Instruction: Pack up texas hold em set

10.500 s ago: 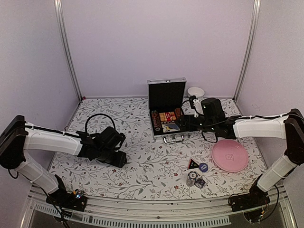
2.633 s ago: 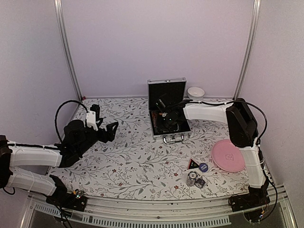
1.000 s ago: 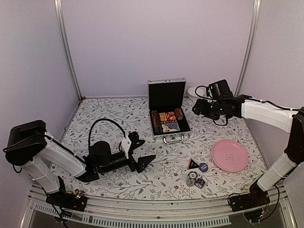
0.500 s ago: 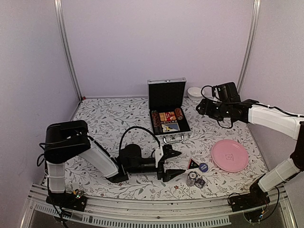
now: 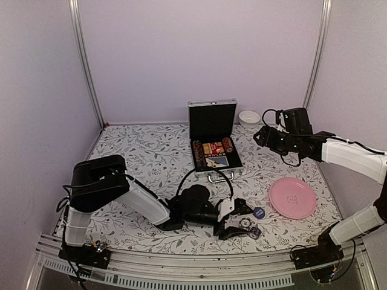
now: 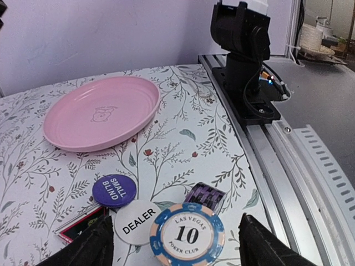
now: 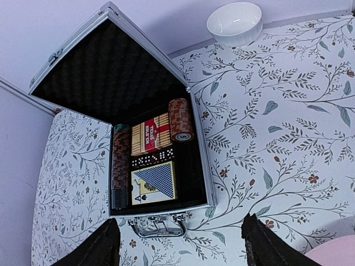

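Spread wide, the left fingers straddle the chip stack on the worktop, near its front edge. They should sink low and centre before pinching; the stack's height is hard to judge. The right fingers, also wide and empty, hover by the open case.

The white-and-black left arm lies low, reaching near-right of the open silver aluminium case, its left gripper spread wide, while the raised right arm hangs right of that case, its right gripper likewise parted, facing it.
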